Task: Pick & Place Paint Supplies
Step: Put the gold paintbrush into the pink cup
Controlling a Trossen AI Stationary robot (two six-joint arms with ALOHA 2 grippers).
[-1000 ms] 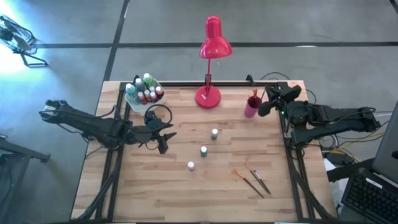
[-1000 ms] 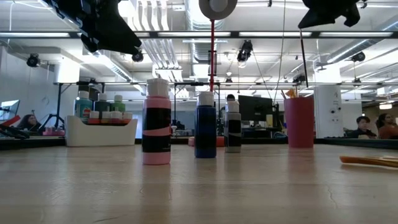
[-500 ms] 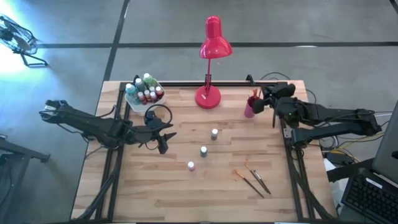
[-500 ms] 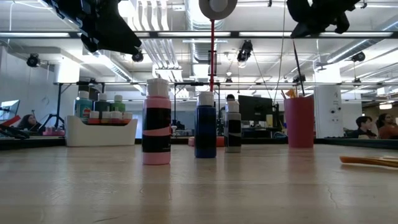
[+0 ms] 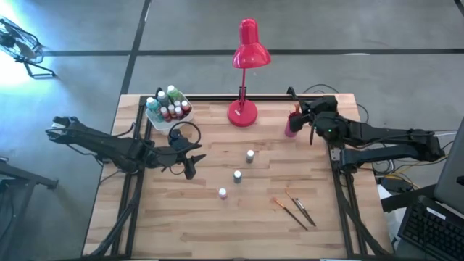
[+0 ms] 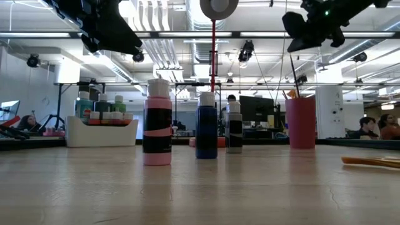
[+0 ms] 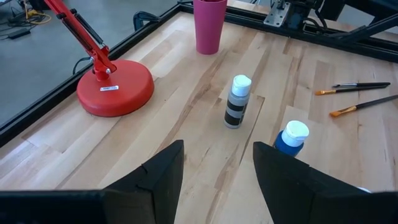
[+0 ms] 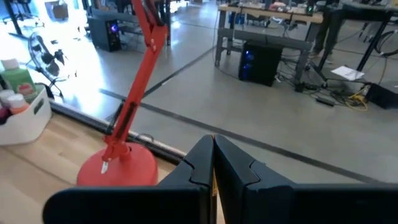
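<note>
My right gripper (image 5: pixel 303 119) hangs over the pink cup (image 5: pixel 291 129) at the table's far right, shut on a thin paintbrush (image 6: pixel 292 75). The brush's lower end reaches the cup's mouth (image 6: pixel 299 97), where other brushes stand. My left gripper (image 5: pixel 190 162) hovers open and empty at the table's left. Three white-capped bottles stand upright mid-table: a black-and-white one (image 5: pixel 250 156), a blue one (image 5: pixel 237 175) and a pink one (image 5: pixel 222 193). Two brushes (image 5: pixel 294 212) lie flat at the near right. My right gripper pinches the paintbrush's upper end (image 8: pixel 213 182) between its two shut fingers, coming from the right. The brush hangs below the fingers, slightly tilted, clear of the table, with its lower end (image 6: pixel 296 92) at the pink cup's mouth.
A red desk lamp (image 5: pixel 245 72) stands at the far middle, its base (image 5: pixel 242 113) left of the cup. A white bin (image 5: pixel 167 109) of small paint bottles sits at the far left. Bare wood lies along the near edge.
My right gripper has gone toward the table's left and slightly down, carrying the brush from beside the pink cup to over it. The brush's lower end now stands at the cup's mouth.
</note>
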